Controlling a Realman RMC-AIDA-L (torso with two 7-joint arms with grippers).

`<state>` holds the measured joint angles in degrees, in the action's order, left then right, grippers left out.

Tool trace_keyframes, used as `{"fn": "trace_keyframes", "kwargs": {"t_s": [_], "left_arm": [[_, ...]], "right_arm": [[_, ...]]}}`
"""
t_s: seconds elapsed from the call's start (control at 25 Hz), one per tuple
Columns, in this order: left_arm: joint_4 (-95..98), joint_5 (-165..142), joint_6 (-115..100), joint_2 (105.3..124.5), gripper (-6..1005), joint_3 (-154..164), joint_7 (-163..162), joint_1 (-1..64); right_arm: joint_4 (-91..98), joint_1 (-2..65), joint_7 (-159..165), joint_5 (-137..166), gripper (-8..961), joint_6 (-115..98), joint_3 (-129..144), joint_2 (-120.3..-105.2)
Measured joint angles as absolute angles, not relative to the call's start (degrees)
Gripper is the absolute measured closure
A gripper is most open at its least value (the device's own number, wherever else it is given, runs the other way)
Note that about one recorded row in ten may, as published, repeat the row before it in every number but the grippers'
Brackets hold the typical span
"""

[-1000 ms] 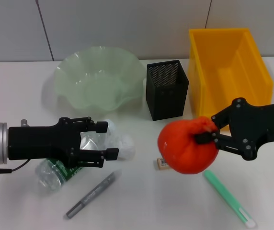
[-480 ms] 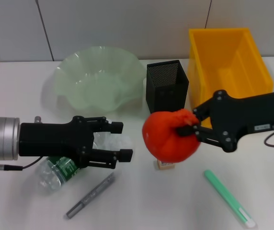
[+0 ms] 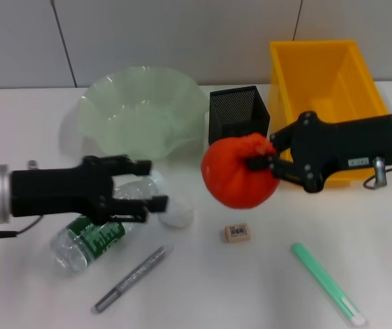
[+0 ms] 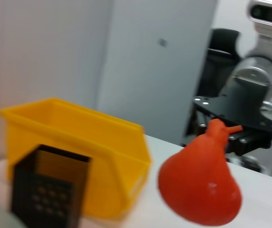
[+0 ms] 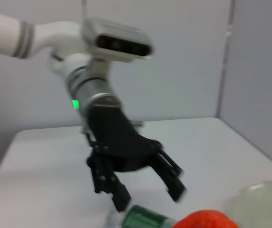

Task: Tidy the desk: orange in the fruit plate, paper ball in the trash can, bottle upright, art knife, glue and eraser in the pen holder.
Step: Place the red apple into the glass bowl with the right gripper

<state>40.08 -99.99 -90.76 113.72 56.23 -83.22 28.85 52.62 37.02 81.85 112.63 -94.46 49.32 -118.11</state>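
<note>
Right gripper (image 3: pixel 264 163) is clamped on the orange (image 3: pixel 239 173) by its stem end, fruit held in the air in front of the pen holder (image 3: pixel 238 116) and beside the trash can (image 3: pixel 323 96); it hides the holder's lower front in head view. Left wrist view shows the orange (image 4: pixel 200 183) hanging pear-shaped from the black fingers, clear of the table.

Left gripper (image 3: pixel 149 184) is held well above the desk w/ fingers spread apart, nothing between them. It is positioned over the cap end of the bottle (image 3: pixel 92 236), which lies on its side, green label up. Paper ball (image 3: pixel 174 209) rests on the table just beside the lower fingertip. Right wrist view confirms the left gripper (image 5: pixel 148 192) splayed above the bottle (image 5: pixel 143 219).

Other items:
- Fruit plate (image 3: pixel 141 113): back left, next to the pen holder, nothing in it.
- Eraser (image 3: pixel 236 233): flat on desk, below the orange in head view, apart from both grippers.
- Grey pen (image 3: pixel 131 278): diagonal, near the bottle.
- Green pen (image 3: pixel 327 283): diagonal, front right.
</note>
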Motion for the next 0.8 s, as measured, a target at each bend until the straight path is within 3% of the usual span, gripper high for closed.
{"fn": "trace_keyframes", "kwargs": {"t_s": [0.32,0.8], "left_arm": [[40.2,-100.0,-92.9,113.36,167,51.2,-77.2,24.4],[39.6,-100.3,-97.3,112.89,170,50.8,-74.5,23.3]], "right_arm": [[51.3,40.0,83.6,112.4,888,-84.0,49.8,-118.90],[33.8,55.4,81.3,108.1,880,-58.4,57.1,-119.53]]}}
